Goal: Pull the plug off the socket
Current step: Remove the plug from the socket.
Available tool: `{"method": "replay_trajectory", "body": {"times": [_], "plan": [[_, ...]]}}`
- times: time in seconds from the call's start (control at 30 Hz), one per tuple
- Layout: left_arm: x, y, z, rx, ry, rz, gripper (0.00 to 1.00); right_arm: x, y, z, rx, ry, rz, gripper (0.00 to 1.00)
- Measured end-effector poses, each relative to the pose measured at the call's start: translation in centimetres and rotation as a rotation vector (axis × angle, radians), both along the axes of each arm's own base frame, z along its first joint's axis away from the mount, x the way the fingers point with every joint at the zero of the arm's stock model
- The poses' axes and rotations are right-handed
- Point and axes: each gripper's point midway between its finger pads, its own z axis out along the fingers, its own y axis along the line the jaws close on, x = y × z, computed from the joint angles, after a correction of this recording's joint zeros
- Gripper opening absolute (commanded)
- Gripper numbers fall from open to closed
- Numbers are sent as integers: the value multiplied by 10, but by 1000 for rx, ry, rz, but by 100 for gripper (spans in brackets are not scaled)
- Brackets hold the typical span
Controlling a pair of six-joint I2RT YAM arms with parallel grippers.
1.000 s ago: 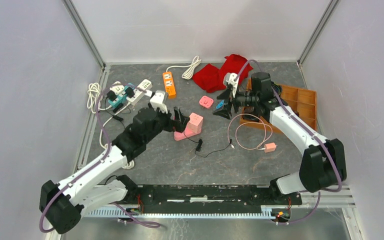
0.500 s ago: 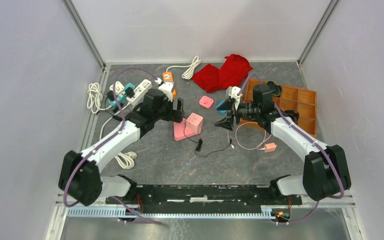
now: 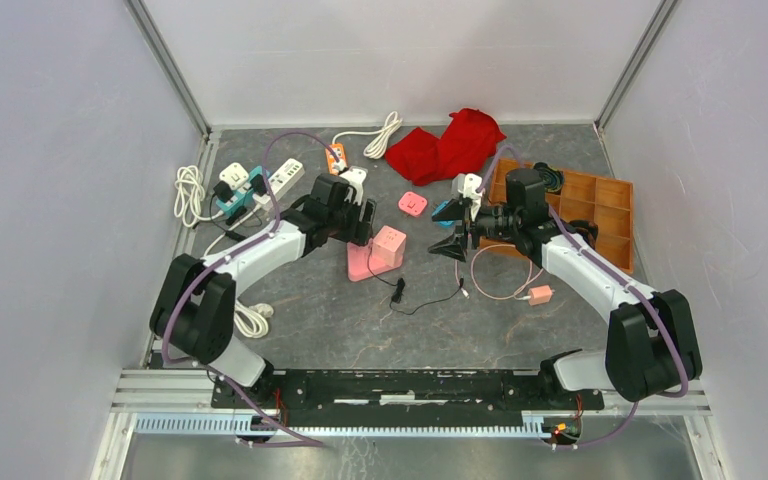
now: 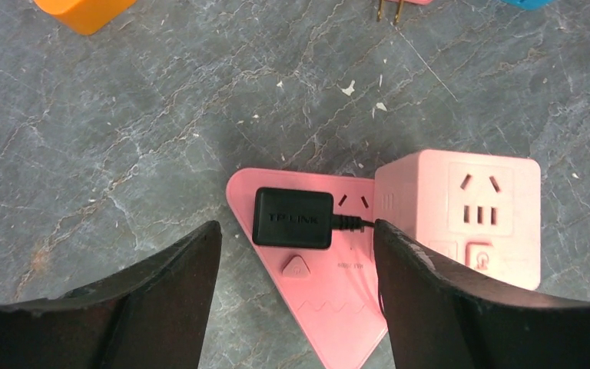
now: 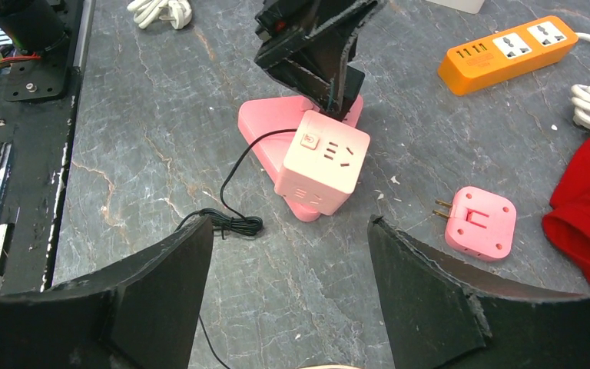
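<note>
Step in hand: left claw (image 4: 296,227) hovers over the black plug (image 4: 293,218), jaws apart, gripping nothing. The plug is seated in the flat pink triangular socket (image 4: 330,315) near desk centre. Its thin cord leaves toward the pink cube socket (image 4: 461,215), which is right against the triangle.

To do it well, my read:
- Descend straight and keep the cube-side finger off the cord.
- Close firmly on the plug body only.
- Pull straight up along the pins.
- The light socket may lift too, so the right claw (image 5: 290,221), open, empty and well apart, could pin the base.

Desk (image 3: 330,320) is grey and marbled, and cluttered: orange power strip (image 3: 337,165), red cloth (image 3: 445,145), wooden tray (image 3: 580,205). Plain white walls, metal corner posts.
</note>
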Motion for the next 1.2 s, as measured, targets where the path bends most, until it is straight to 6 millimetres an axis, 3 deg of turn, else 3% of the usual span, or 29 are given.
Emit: {"method": "replay_trajectory", "body": {"times": [0.17, 0.3, 0.63, 0.93, 1.2], "plan": [[7, -4, -9, 15, 22, -1, 66, 0, 0, -1, -1, -3, 3, 80], [13, -6, -11, 28, 26, -10, 64, 1, 0, -3, -4, -2, 6, 79], [12, -4, -9, 60, 26, -39, 74, 1, 0, -14, -18, 29, 7, 79], [8, 0, 14, 52, -14, -42, 74, 1, 0, -16, -20, 36, 8, 79], [7, 2, 28, 49, -50, -54, 65, 2, 0, -19, -24, 46, 8, 79]]}}
